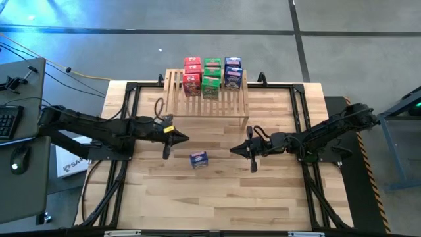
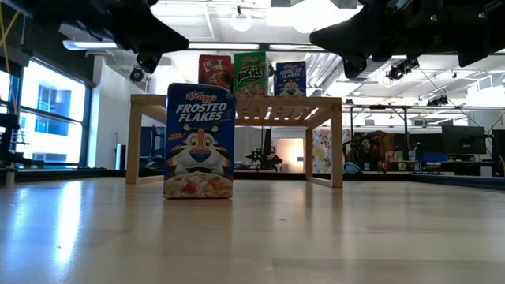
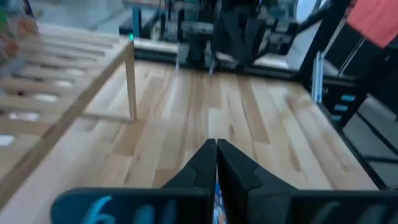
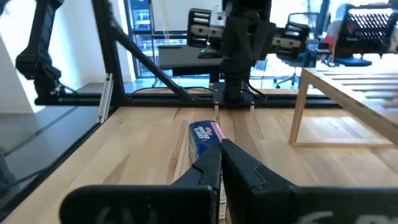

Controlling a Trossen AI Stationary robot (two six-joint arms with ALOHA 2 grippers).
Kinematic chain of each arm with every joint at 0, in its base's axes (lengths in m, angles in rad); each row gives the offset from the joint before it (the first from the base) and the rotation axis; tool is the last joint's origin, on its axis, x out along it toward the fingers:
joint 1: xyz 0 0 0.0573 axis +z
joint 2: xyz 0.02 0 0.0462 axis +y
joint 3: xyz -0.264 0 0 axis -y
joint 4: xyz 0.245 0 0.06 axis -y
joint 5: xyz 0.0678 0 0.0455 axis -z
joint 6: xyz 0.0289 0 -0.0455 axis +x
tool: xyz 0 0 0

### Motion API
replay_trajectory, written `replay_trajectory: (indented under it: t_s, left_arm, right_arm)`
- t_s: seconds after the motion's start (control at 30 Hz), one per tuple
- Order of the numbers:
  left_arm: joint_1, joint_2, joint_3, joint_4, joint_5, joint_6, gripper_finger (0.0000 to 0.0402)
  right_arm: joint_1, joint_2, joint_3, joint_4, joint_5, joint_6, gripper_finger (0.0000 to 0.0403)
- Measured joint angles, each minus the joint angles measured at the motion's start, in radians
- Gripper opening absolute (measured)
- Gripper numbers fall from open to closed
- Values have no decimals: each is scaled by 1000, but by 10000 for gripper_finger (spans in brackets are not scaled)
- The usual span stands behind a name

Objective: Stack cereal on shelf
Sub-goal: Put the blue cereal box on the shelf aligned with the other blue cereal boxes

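One blue box (image 1: 198, 158) stands loose at frame centre; eight sit on your shelf (image 1: 206, 105) above. Left gripper (image 1: 185, 138) and right gripper (image 1: 233, 150) flank it, both clenched empty.

Grey concrete floor (image 1: 342, 59) around the plank surface (image 1: 217, 191). Desk with keyboard (image 1: 8, 122) and mouse (image 1: 18, 159) on one side. Tall windows (image 2: 47, 118), bright ceiling lights (image 2: 241, 20), monitors (image 2: 461, 140) on far benches.
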Motion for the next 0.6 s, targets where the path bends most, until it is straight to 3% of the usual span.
replay_trajectory:
  t_s: [0.27, 0.43, 0.6]
  left_arm:
    - [63, -117, -179, 199, 13, 45, 2]
    - [112, -152, -242, 235, 17, 61, 3]
    - [143, -156, -252, 237, 45, 94, 3]
  right_arm:
    - [0, 0, 31, -38, 45, 69, 41]
    - [0, 37, 135, -175, 76, 84, 111]
    - [-3, 105, 269, -342, 83, 104, 208]
